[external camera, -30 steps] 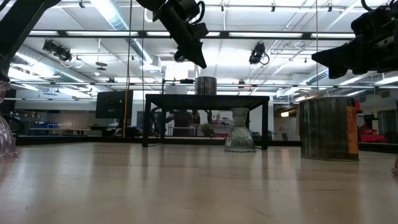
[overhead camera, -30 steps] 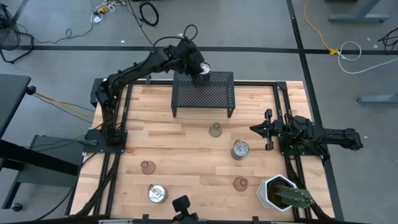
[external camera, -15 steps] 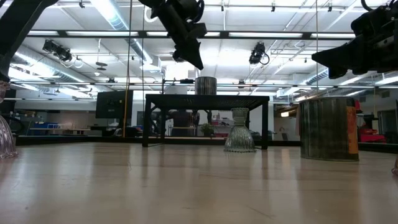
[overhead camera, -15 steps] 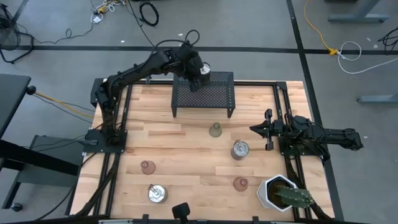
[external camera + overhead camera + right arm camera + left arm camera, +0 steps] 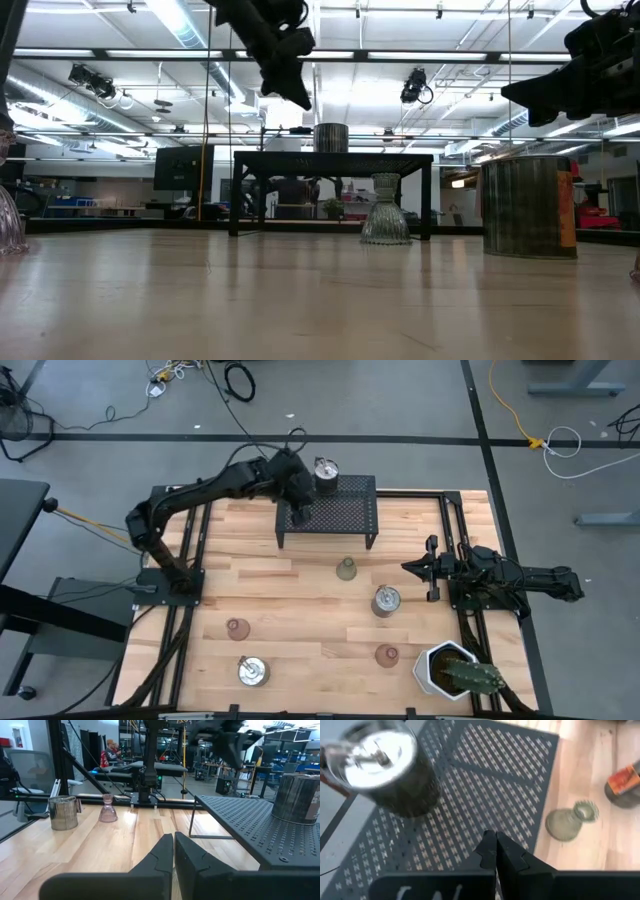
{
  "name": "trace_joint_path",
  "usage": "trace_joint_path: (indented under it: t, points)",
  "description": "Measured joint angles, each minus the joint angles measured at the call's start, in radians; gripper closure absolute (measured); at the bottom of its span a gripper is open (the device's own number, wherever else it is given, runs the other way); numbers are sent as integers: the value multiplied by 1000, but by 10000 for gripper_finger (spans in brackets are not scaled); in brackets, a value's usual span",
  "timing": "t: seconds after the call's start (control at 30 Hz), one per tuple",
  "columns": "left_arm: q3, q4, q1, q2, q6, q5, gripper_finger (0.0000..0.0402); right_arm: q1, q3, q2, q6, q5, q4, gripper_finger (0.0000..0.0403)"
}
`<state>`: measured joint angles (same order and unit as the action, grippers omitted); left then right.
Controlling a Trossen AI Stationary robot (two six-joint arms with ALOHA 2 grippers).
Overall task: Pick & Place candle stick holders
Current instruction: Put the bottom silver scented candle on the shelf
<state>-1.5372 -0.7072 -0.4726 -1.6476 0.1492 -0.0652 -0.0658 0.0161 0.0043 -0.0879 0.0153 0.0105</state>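
Nearest the front edge, a silver holder (image 5: 252, 671) and two pink cups (image 5: 237, 627) (image 5: 386, 655) stand untouched; mid-table, a second silver holder (image 5: 386, 600) and the green cup (image 5: 346, 569). Right gripper (image 5: 407, 568) waits closed, empty. On the rack (image 5: 340, 512), one silver holder (image 5: 326, 474) is placed. Left gripper (image 5: 297, 518), closed and empty, hangs over the rack. Next, judged: fetch another.

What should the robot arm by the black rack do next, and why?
Probably swing toward the olive-green glass holder. The left gripper is shut and empty above the black mesh rack, where one silvery holder already stands; the others sit on the table.
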Motion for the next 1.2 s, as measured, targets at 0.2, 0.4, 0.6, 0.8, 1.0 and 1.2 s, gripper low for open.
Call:
trace_joint_path:
  t: [0.2, 0.4, 0.6, 0.8, 1.0, 1.2]
  points:
    - [178, 58, 23, 124, 20, -11, 401, 0, 0, 0, 0, 0, 0, 382]
    - [289, 55, 53, 220, 19, -18, 401, 0, 0, 0, 0, 0, 0, 382]
    - [371, 54, 86, 305, 18, -18, 401, 0, 0, 0, 0, 0, 0, 382]
    - [436, 57, 121, 367, 20, -21, 401, 0, 0, 0, 0, 0, 0, 382]
    - [497, 68, 162, 413, 20, -62, 401, 0, 0, 0, 0, 0, 0, 382]
    - [503, 66, 225, 435, 27, -97, 401, 0, 0, 0, 0, 0, 0, 382]
